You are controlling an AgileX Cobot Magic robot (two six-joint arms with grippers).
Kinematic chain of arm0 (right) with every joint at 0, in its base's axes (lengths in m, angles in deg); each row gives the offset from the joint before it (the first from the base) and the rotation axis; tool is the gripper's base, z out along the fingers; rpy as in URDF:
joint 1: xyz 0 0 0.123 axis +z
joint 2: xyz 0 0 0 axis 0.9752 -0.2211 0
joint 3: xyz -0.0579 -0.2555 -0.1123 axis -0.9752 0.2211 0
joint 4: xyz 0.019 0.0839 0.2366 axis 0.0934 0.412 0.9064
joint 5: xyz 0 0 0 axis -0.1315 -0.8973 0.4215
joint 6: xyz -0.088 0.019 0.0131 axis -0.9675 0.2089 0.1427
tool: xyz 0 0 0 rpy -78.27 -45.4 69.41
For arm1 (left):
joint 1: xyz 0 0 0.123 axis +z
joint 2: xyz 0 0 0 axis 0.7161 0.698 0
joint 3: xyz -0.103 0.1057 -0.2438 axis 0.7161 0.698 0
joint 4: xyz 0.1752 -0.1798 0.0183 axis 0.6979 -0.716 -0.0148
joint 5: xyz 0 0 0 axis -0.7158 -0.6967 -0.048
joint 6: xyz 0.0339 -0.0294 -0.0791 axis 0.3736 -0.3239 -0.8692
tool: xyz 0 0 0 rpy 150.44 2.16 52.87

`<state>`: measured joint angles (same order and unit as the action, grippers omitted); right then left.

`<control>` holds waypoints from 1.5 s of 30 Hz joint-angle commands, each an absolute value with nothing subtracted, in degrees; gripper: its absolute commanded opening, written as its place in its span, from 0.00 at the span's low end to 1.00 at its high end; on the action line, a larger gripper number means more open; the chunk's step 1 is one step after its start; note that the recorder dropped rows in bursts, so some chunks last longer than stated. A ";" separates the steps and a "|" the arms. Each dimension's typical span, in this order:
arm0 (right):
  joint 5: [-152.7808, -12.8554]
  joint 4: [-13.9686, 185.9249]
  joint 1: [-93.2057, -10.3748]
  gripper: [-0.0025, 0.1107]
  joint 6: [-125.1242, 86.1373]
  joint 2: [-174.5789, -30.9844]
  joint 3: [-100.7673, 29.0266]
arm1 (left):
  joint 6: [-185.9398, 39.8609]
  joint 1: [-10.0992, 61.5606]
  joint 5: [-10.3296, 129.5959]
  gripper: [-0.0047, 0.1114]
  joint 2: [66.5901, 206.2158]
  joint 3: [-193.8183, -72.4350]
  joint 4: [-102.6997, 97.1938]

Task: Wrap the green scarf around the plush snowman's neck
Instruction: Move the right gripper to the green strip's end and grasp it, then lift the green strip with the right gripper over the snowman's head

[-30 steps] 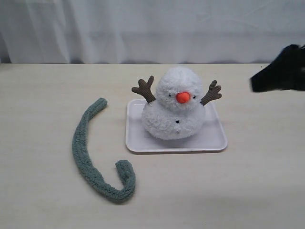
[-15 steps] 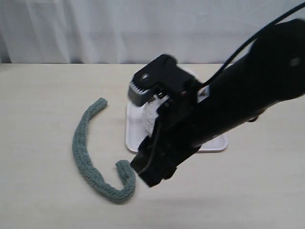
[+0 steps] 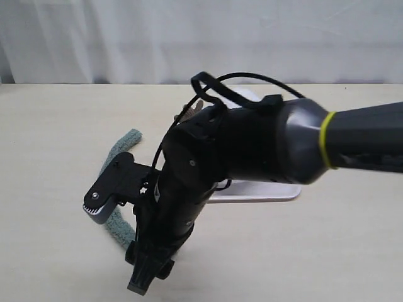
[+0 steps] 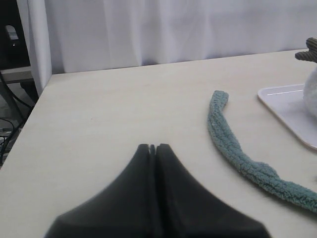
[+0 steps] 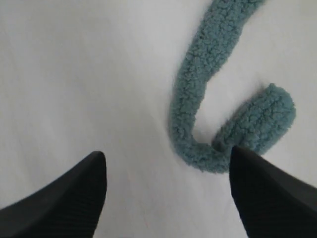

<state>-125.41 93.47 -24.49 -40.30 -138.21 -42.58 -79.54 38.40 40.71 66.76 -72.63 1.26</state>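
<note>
Big move: right arm (image 3: 252, 151) went from just poking in at the right edge, to sweeping over the tray (image 3: 267, 191), to reaching down across the middle toward front-left. The right gripper (image 3: 121, 242) has come down low over the hooked end of the scarf (image 3: 123, 143), jaws spread. In the exterior view the arm now covers nearly all of the snowman (image 3: 244, 95), most of the tray and the scarf's lower half.

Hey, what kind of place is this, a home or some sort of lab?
Probably a robot test bench in a lab, not a home: a plain pale table, a white curtain hung as a backdrop, and loose cables beside the table.
</note>
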 commanded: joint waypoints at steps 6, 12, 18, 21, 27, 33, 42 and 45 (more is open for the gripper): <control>-124.42 92.82 -24.39 0.60 -40.24 -146.20 -46.92 | -79.40 38.49 41.10 0.04 66.59 -72.44 1.10; -121.94 91.52 -24.39 0.59 -40.81 -148.51 -46.92 | -79.40 38.49 41.10 0.04 66.59 -72.44 1.10; -118.56 91.07 -24.39 0.59 -40.81 -150.08 -46.92 | -79.40 38.49 41.10 0.04 66.59 -72.44 1.10; -118.17 91.07 -24.39 0.58 -40.81 -150.96 -46.92 | -79.40 38.49 41.10 0.04 66.59 -72.44 1.10; -118.28 91.07 -24.39 0.49 -40.81 -152.39 -46.92 | -79.40 38.49 41.10 0.04 66.59 -72.44 1.10; -119.60 91.07 -24.39 0.23 -41.81 -152.06 -46.92 | -79.40 38.49 41.10 0.04 66.59 -72.44 1.25; -123.64 90.64 -24.39 0.06 -46.23 -144.21 -46.92 | -79.40 38.49 41.10 0.04 66.59 -72.44 1.25; -123.89 90.64 -24.39 0.06 -46.23 -138.90 -46.92 | -79.40 38.49 41.10 0.04 66.59 -72.44 1.25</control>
